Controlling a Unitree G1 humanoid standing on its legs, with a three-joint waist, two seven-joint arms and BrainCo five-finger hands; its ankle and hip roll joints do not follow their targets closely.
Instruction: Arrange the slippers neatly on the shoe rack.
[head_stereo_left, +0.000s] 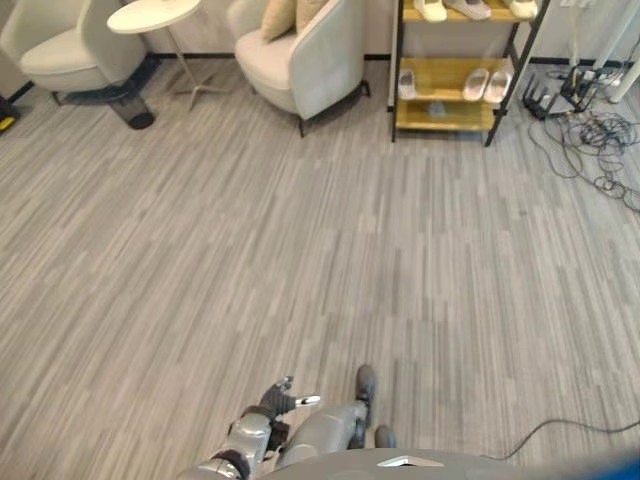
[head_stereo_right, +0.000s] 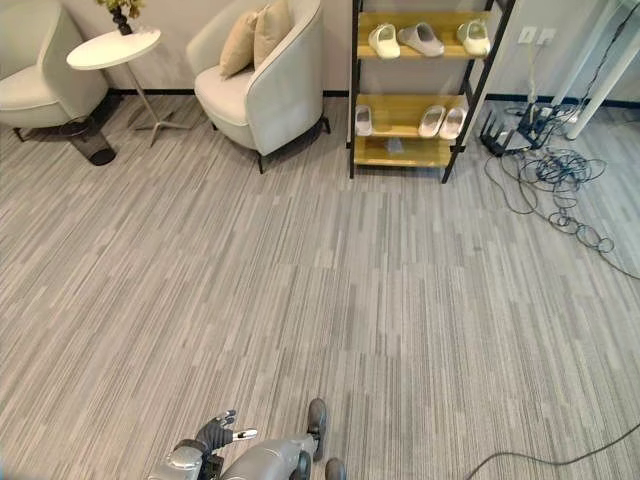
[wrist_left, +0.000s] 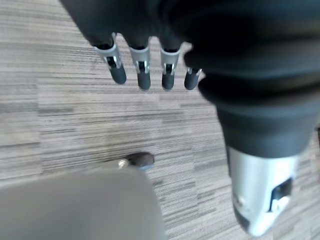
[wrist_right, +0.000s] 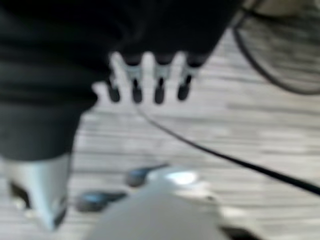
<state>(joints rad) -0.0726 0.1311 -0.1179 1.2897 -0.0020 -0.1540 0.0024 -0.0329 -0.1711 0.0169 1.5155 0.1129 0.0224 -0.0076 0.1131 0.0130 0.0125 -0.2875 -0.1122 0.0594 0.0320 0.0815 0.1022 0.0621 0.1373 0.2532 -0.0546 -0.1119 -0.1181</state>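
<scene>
Right eye view: the slippers (head_stereo_right: 431, 121) already sit on the shoe rack (head_stereo_right: 404, 152); my left hand (wrist_left: 145, 75) and right hand (wrist_right: 145, 85) hang released, empty. I judge only straightening remains.

Both head views look steeply down from standing height across a wide stretch of striped floor (head_stereo_right: 330, 300), facing the shoe rack (head_stereo_right: 425, 95) and armchair (head_stereo_right: 265, 85) far off at the top. They share that whole scene, the right eye view reaching further up the rack. Each wrist view sits right behind its own hand, the left hand (wrist_left: 142, 70) and the right hand (wrist_right: 147, 82), aimed down past them at the floor, very close.
</scene>
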